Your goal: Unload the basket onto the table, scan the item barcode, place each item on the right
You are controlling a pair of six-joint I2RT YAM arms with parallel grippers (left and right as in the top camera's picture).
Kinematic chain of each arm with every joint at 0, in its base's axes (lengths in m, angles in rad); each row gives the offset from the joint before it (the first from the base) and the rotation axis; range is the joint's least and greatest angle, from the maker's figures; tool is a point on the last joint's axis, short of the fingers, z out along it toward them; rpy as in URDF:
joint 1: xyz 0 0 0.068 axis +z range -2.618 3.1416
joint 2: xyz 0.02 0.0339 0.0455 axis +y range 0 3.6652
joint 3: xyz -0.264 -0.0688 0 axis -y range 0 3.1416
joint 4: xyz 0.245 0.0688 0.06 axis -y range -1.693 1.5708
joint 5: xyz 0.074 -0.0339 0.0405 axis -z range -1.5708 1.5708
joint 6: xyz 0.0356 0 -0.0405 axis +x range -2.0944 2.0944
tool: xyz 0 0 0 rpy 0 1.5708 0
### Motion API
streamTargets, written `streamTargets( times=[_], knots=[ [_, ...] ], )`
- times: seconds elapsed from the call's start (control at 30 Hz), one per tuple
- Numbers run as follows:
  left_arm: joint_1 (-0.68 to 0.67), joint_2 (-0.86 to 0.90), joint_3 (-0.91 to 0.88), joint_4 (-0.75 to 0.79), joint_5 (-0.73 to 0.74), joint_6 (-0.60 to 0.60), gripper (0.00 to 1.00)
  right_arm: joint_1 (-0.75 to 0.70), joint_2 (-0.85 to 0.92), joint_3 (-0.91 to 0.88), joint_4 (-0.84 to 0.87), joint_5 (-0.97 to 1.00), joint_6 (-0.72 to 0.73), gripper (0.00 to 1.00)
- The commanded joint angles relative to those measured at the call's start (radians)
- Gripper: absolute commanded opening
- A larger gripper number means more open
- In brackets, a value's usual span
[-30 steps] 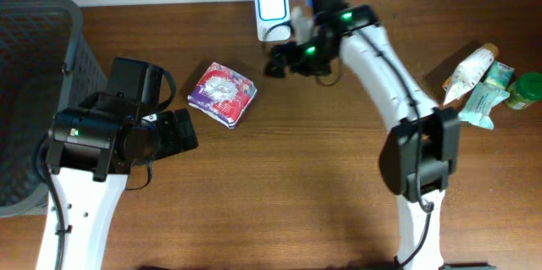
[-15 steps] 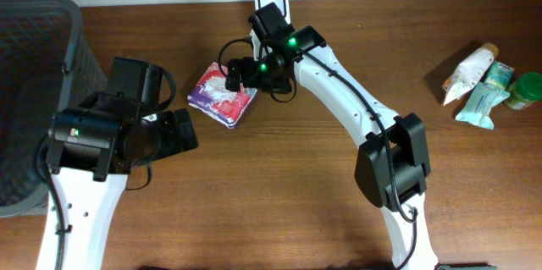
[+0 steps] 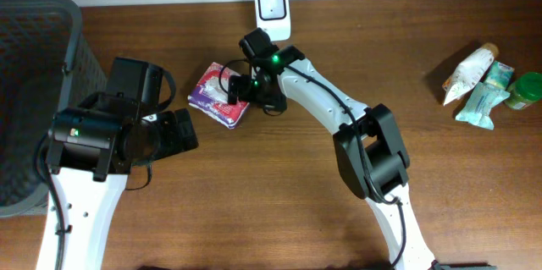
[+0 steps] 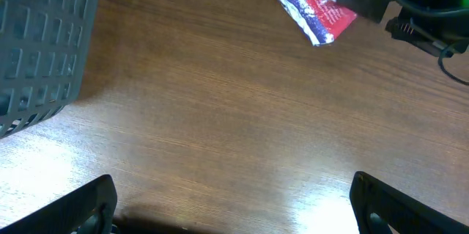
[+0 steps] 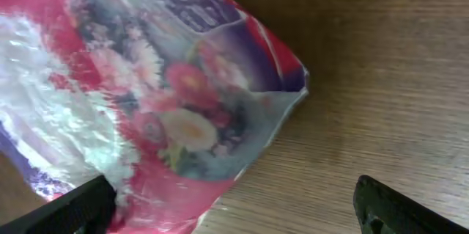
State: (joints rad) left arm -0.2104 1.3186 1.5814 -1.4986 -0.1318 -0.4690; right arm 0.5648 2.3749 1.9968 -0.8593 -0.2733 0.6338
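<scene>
Right gripper (image 3: 235,92) has its jaws spread wide, low over the right end of the packet (image 3: 213,90), nothing pinched. In the wrist view the packet (image 5: 168,94) fills the upper left, offset from the gap between the fingers (image 5: 80,205); I cannot tell if that finger touches the wrapper. Left gripper (image 3: 182,130) is also spread and empty, above bare table (image 3: 296,177), packet well ahead of it. The packet lies flat on the table, near the white scanner (image 3: 273,3) at the back edge.

Risks, as I judge them:
- The packet sits off-centre, so closing now may catch only a corner or a fold of film. It could then slide out or droop on the lift.
- The wrapper looks glossy and soft, so a weak pinch could slip.
- A finger coming down on top, not beside, would shove the packet left toward the other arm.
- No barcode shows on the upper face. If it is underneath, lifting straight to the scanner shows the wrong side and there is no read.
- The scanner is close, so a wide swing could knock it.
</scene>
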Motion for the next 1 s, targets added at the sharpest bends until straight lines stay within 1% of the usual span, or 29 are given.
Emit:
streamTargets(
  times=[0.0, 0.1, 0.13, 0.17, 0.2, 0.23, 0.27, 0.3, 0.33, 0.37, 0.4, 0.47, 0.53, 0.6, 0.63, 0.73, 0.77, 0.8, 0.87, 0.9, 0.93, 0.97],
  knots=[
    [-0.003, -0.004, 0.003, 0.002, -0.007, -0.009, 0.99, -0.015, 0.003, -0.009, 0.05, -0.125, 0.011, 1.0],
    [-0.003, -0.004, 0.003, 0.002, -0.007, -0.009, 0.99, -0.051, 0.005, -0.015, 0.055, -0.165, 0.011, 0.98],
    [-0.003, -0.004, 0.003, 0.002, -0.007, -0.009, 0.99, -0.058, 0.005, -0.035, 0.088, -0.23, 0.011, 0.95],
    [-0.003, -0.004, 0.003, 0.002, -0.007, -0.009, 0.99, -0.058, 0.005, -0.074, 0.156, -0.257, 0.01, 0.95],
    [-0.003, -0.004, 0.003, 0.002, -0.007, -0.01, 0.99, -0.063, 0.005, -0.147, 0.257, -0.285, 0.011, 0.91],
    [-0.003, -0.004, 0.003, 0.002, -0.008, -0.01, 0.99, -0.078, 0.005, -0.185, 0.305, -0.33, 0.011, 0.83],
    [-0.003, -0.004, 0.003, 0.002, -0.007, -0.01, 0.99, -0.1, 0.005, -0.217, 0.336, -0.366, 0.011, 0.82],
    [-0.003, -0.004, 0.003, 0.002, -0.008, -0.01, 0.99, -0.108, 0.005, -0.225, 0.337, -0.367, 0.011, 0.81],
    [-0.003, -0.004, 0.003, 0.002, -0.007, -0.009, 0.99, -0.113, 0.005, -0.229, 0.336, -0.367, 0.01, 0.76],
    [-0.003, -0.004, 0.003, 0.002, -0.008, -0.01, 0.99, -0.114, 0.005, -0.229, 0.337, -0.367, 0.01, 0.67],
    [-0.003, -0.004, 0.003, 0.002, -0.008, -0.01, 0.99, -0.113, 0.005, -0.23, 0.337, -0.366, 0.01, 0.63],
    [-0.003, -0.004, 0.003, 0.002, -0.008, -0.01, 0.99, -0.108, 0.005, -0.23, 0.341, -0.366, -0.002, 0.61],
    [-0.003, -0.004, 0.003, 0.002, -0.007, -0.01, 0.99, -0.108, 0.005, -0.23, 0.325, -0.367, -0.053, 0.49],
    [-0.003, -0.004, 0.003, 0.002, -0.007, -0.01, 0.99, -0.119, 0.002, -0.23, 0.27, -0.367, -0.132, 0.41],
    [-0.003, -0.004, 0.003, 0.002, -0.007, -0.009, 0.99, -0.129, -0.011, -0.23, 0.233, -0.365, -0.191, 0.34],
    [-0.003, -0.004, 0.003, 0.002, -0.007, -0.009, 0.99, -0.153, -0.132, -0.229, 0.096, -0.202, -0.322, 0.34],
    [-0.003, -0.004, 0.003, 0.002, -0.007, -0.01, 0.99, -0.151, -0.194, -0.229, 0.045, -0.12, -0.342, 0.3],
    [-0.003, -0.004, 0.003, 0.002, -0.007, -0.009, 0.99, -0.151, -0.218, -0.229, 0.025, -0.101, -0.342, 0.28],
    [-0.003, -0.004, 0.003, 0.002, -0.008, -0.01, 0.99, -0.151, -0.267, -0.229, -0.039, -0.082, -0.343, 0.29],
    [-0.003, -0.004, 0.003, 0.002, -0.007, -0.01, 0.99, -0.151, -0.281, -0.229, -0.072, -0.08, -0.35, 0.36],
    [-0.003, -0.004, 0.003, 0.002, -0.007, -0.009, 0.99, -0.153, -0.284, -0.229, -0.085, -0.081, -0.35, 0.49],
    [-0.003, -0.004, 0.003, 0.002, -0.008, -0.01, 0.99, -0.153, -0.284, -0.229, -0.089, -0.08, -0.35, 0.71]
  ],
)
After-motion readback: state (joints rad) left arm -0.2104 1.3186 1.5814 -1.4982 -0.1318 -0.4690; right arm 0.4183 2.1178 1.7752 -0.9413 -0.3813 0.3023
